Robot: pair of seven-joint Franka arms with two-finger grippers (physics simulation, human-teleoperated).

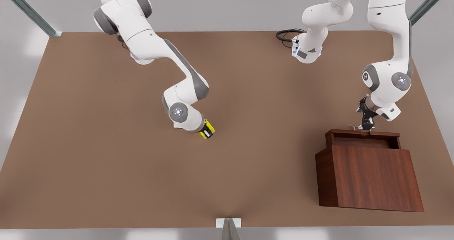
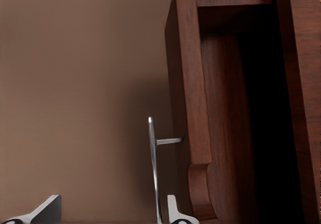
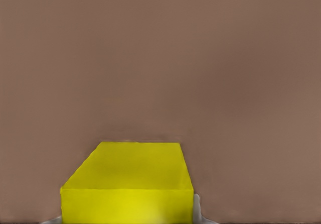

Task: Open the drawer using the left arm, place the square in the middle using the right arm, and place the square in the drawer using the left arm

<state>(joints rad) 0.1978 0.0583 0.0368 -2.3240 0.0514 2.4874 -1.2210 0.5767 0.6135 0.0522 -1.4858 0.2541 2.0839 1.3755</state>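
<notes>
We found the dark reddish-brown wooden drawer [image 1: 361, 138] slid out from the slant-topped wooden cabinet [image 1: 370, 176], its tray showing nothing inside, while the left arm's black two-finger gripper [image 1: 365, 126] stood at the slim silver bar handle [image 2: 152, 169] with its fingers [image 2: 173, 211] spread either side of the bar. The small bright yellow cube [image 1: 206, 130] sat pinched in the right arm's gripper [image 1: 206, 130] at the plain brown tabletop [image 1: 106, 144] near its middle, well apart from the cabinet. The left wrist view added the drawer's shadowed interior; the right wrist view gave the cube [image 3: 128, 184] close up.
</notes>
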